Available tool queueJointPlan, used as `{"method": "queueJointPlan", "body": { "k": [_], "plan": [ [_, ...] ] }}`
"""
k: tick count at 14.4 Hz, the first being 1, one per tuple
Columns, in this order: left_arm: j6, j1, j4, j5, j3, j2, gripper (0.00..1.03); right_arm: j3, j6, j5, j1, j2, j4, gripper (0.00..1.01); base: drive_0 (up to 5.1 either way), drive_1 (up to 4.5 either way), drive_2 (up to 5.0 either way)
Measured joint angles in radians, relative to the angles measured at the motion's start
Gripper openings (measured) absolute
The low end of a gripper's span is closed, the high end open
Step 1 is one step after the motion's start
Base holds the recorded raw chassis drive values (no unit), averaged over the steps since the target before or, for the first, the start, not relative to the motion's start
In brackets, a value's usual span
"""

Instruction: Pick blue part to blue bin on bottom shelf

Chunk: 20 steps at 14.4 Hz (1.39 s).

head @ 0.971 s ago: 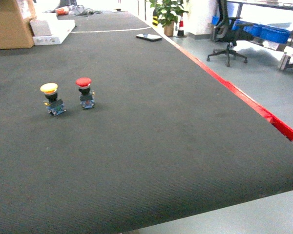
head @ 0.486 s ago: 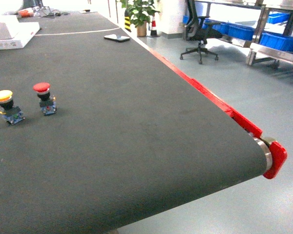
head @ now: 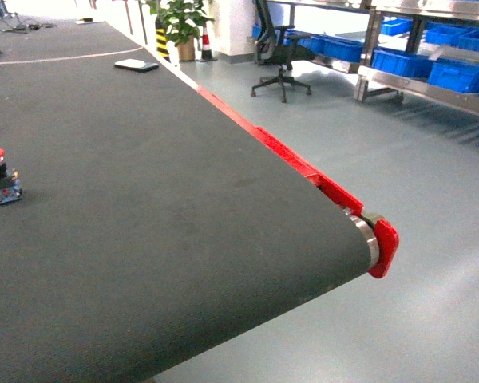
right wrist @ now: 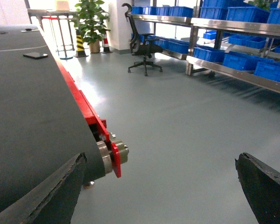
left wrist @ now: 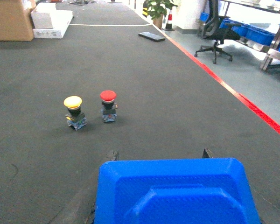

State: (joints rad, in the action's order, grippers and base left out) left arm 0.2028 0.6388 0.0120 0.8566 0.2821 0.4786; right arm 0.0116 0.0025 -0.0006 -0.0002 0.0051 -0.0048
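- Blue part (left wrist: 177, 193) sits in my left end effector (left wrist: 158, 156), filling bottom of left wrist view; two dark fingertips (left wrist: 113, 154) poke out just past its far edge, so left is clamped on it.
- Beyond it on dark belt worktop (left wrist: 154, 84): yellow-cap push button (left wrist: 74, 112) & red-cap push button (left wrist: 108, 105), side by side, upright, near each other but apart.
- Farther back in left wrist view: cardboard box (left wrist: 9, 21) at far left, white box (left wrist: 51, 23) just beside it, flat dark phone-like slab (left wrist: 151, 36) near belt's right edge.
- Right end effector (right wrist: 158, 186) hangs over grey floor (right wrist: 186, 121) past belt end; both dark fingers (right wrist: 263, 189) spread wide apart, nothing between them.
- Red end bracket (head: 383, 247) w/ silver roller caps belt corner in head view; red button is at far left edge there.
- Steel shelving (right wrist: 224, 28) w/ blue bins (right wrist: 242, 60) stands well apart across floor; can't tell which level is bottom shelf or which bin is the one for the part.
- Black office chair (head: 281, 56) & potted plant (head: 180, 20) in background.
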Motion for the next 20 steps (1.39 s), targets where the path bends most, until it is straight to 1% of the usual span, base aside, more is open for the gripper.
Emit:
{"method": "queueJointPlan", "body": {
  "k": [20],
  "plan": [
    [0.0, 0.0, 0.0, 0.0, 0.0, 0.0, 0.43, 0.0, 0.0, 0.0, 0.0, 0.0, 0.0, 0.98, -1.7, -1.66, -1.7]
  ]
}}
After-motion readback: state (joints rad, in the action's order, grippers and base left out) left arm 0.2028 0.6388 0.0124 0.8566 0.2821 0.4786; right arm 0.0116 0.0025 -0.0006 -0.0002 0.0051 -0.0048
